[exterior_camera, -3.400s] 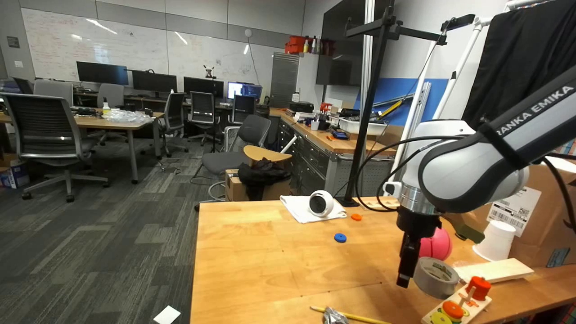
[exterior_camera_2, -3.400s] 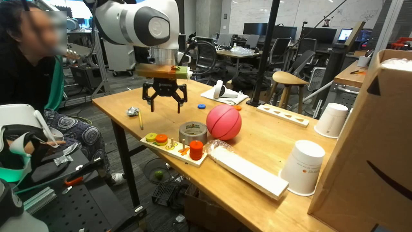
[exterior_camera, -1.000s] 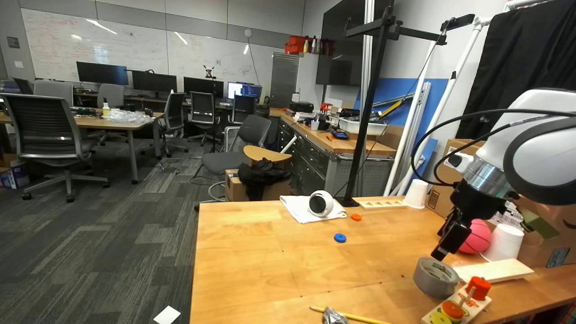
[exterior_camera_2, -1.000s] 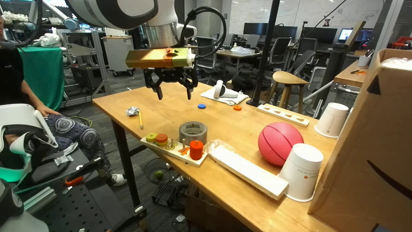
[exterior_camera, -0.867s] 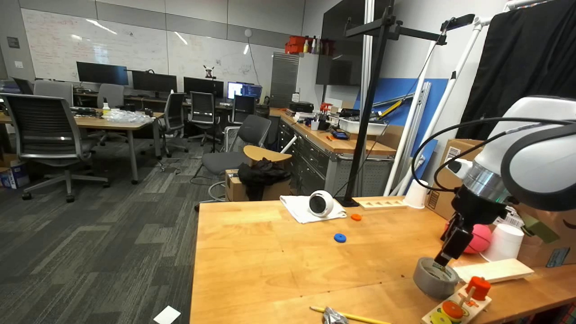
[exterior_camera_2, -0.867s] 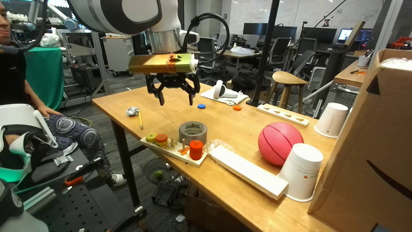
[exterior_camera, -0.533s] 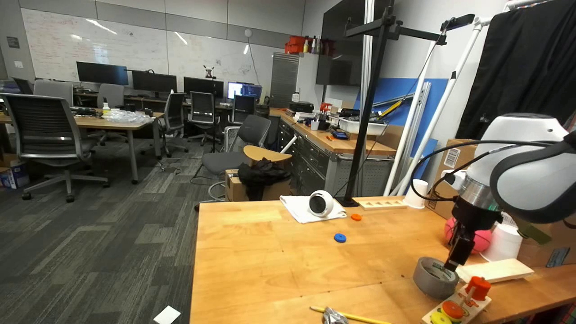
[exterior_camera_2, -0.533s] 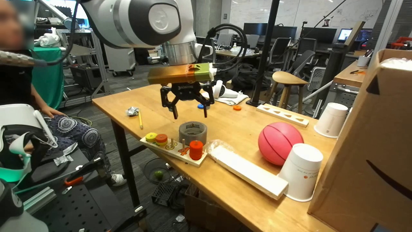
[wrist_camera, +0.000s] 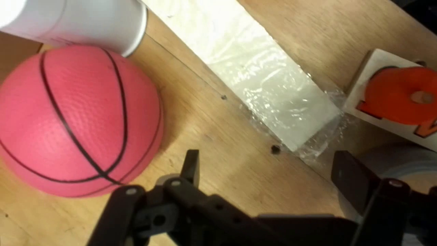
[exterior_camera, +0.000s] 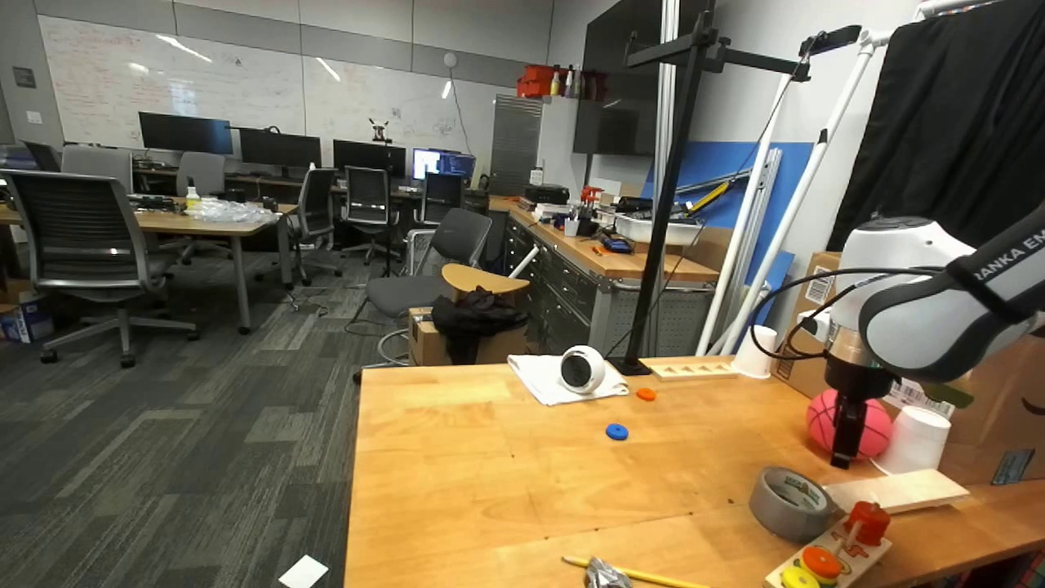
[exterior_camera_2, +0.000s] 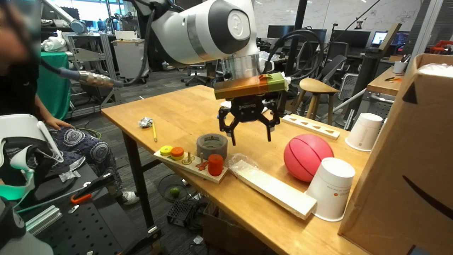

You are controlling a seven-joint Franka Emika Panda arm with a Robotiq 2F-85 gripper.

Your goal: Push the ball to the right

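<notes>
Already the pink basketball (exterior_camera_2: 307, 156) has moved from beside the duct tape (exterior_camera_2: 212, 150) to beside the upturned paper cup (exterior_camera_2: 332, 191), so the push looks achieved. The Robotiq gripper (exterior_camera_2: 251, 142) hangs nearby, empty and spread wide.

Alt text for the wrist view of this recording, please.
A pink-red ball with dark seam lines rests at left on a wooden table; the open, empty gripper shows along the bottom edge. A white cup is at top left, and a plastic-wrapped board runs diagonally towards an orange-red disc at right.
</notes>
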